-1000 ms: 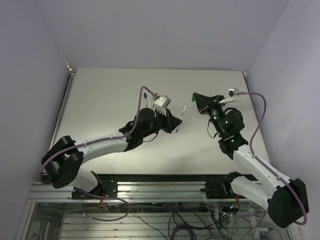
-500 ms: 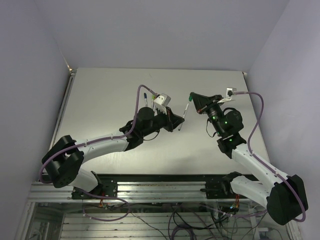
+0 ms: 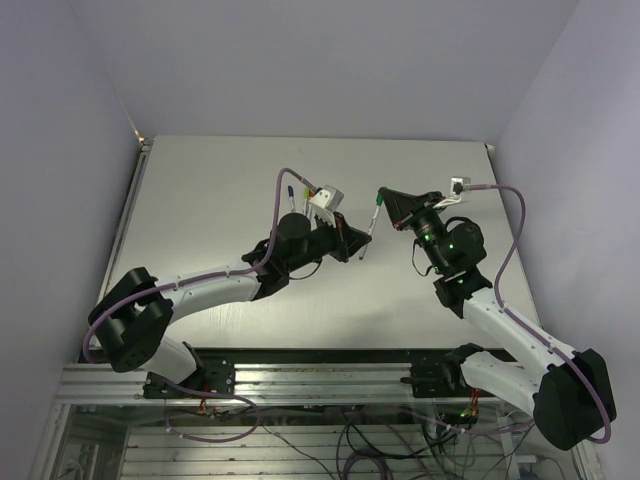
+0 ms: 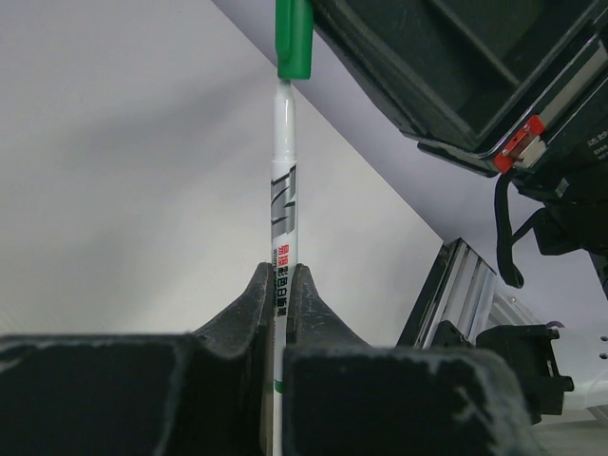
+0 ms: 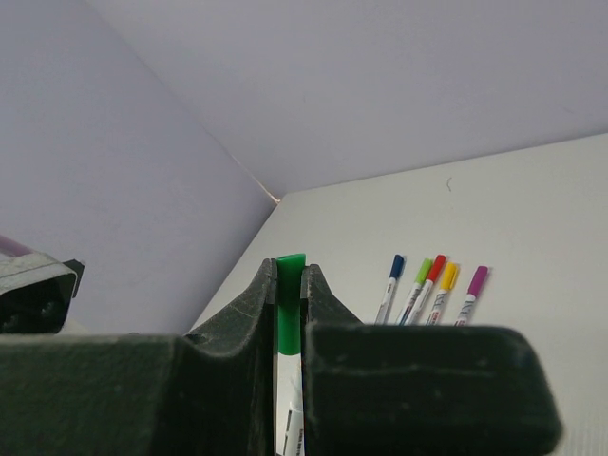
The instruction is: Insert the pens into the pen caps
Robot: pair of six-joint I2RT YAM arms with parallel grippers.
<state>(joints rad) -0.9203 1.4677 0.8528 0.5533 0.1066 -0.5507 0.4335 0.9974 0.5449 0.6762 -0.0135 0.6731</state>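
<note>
Gripping a thin white marker pen [image 4: 283,218] with grey and red print along its barrel, the left end effector [image 4: 281,285] is closed hard on it. Its two black fingers pinch the lower part of the barrel, so the pen stands straight up out of the grip in the left wrist view. The pen's narrow front end goes into the open mouth of a short green plastic cap [image 4: 294,38]; how deep it sits cannot be told.

The right end effector [image 5: 289,274] is clamped on that green plastic cap, its fingers almost together with the cap pinched between their tips. The cap's top edge stands level with the fingertips. In the right wrist view the white marker pen shows just below the cap, in line with it.

Seen from above, the two end effectors face each other over the middle of the pale grey worktop [image 3: 200,180], left one lower, right one higher. The pen slants between them, its free end poking out past the left fingers toward the near edge.

A row of five white pens [image 5: 432,285] with coloured ends lies on the worktop. From left to right in the right wrist view these are blue, light green, red, yellow and magenta. They lie side by side and roughly parallel, beyond the left wrist, which partly hides them from overhead.
</note>
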